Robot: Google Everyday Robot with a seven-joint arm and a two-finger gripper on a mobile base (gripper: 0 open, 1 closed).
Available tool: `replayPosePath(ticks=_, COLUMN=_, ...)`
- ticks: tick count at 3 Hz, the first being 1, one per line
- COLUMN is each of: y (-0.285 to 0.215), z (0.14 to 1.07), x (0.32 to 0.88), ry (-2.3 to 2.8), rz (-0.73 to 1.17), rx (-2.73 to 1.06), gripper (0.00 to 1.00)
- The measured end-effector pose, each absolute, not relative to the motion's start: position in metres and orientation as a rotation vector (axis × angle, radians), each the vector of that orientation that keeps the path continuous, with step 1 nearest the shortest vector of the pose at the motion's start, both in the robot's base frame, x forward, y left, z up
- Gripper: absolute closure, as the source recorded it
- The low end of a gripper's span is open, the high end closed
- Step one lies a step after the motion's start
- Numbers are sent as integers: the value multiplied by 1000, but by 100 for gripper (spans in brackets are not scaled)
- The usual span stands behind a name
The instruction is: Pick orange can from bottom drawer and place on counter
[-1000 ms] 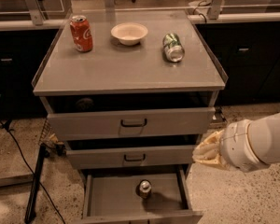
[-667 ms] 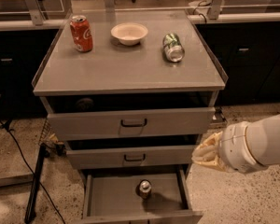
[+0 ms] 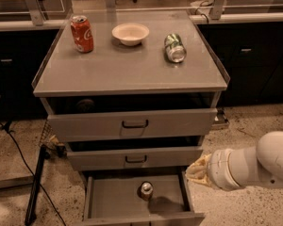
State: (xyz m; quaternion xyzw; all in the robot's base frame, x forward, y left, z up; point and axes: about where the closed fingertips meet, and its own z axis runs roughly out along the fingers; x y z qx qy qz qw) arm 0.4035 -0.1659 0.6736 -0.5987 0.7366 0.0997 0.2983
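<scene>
The orange can (image 3: 145,190) stands upright in the open bottom drawer (image 3: 108,200), near the middle of its floor, showing a silver lid and a brownish body. The counter (image 3: 127,65) is the cabinet's flat grey top. My gripper (image 3: 197,170) is at the end of the white arm (image 3: 254,166) coming in from the right. It is beside the bottom drawer's right edge, at about the height of the middle drawer's front. It is to the right of the can and apart from it.
On the counter stand a red cola can (image 3: 81,33) at back left, a white bowl (image 3: 130,34) at back centre, and a green-and-silver can (image 3: 175,48) lying on its side at right. Two upper drawers (image 3: 132,124) stick out slightly. Black cables (image 3: 23,159) and a stand lie on the floor at left.
</scene>
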Motion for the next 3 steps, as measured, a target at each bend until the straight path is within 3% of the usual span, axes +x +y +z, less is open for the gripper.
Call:
replayPosePath(ticks=2, y=-155, z=505, x=410, ry=2047, rz=296, rx=-1515, gripper=100)
replayPosePath(ticks=3, y=-154, z=504, x=410, ry=2048, rz=292, rx=-1516, gripper=100)
